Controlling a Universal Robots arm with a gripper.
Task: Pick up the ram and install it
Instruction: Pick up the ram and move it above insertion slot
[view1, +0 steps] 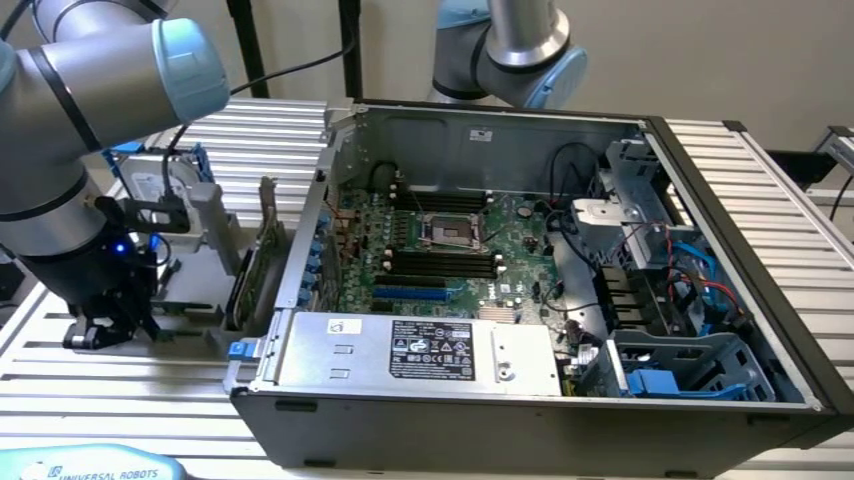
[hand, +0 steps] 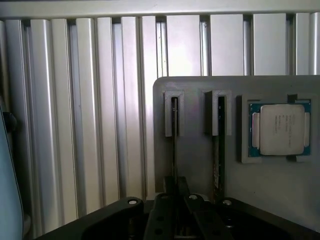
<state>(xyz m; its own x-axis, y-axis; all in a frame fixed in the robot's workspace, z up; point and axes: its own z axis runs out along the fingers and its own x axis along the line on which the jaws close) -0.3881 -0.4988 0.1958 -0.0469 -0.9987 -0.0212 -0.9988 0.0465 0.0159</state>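
Two rams stand on edge in the slots of a grey holder: one ram runs straight under my gripper, the second ram sits in the neighbouring slot. My fingers are drawn together on the first stick, which still sits in its slot. In the exterior view my gripper points down at the holder, to the left of the open computer case. The motherboard's black memory slots lie inside the case.
A CPU rests in a pocket of the holder beside the rams. An upright dark card and a hard drive with blue rails stand between my arm and the case. A second arm rises behind the case.
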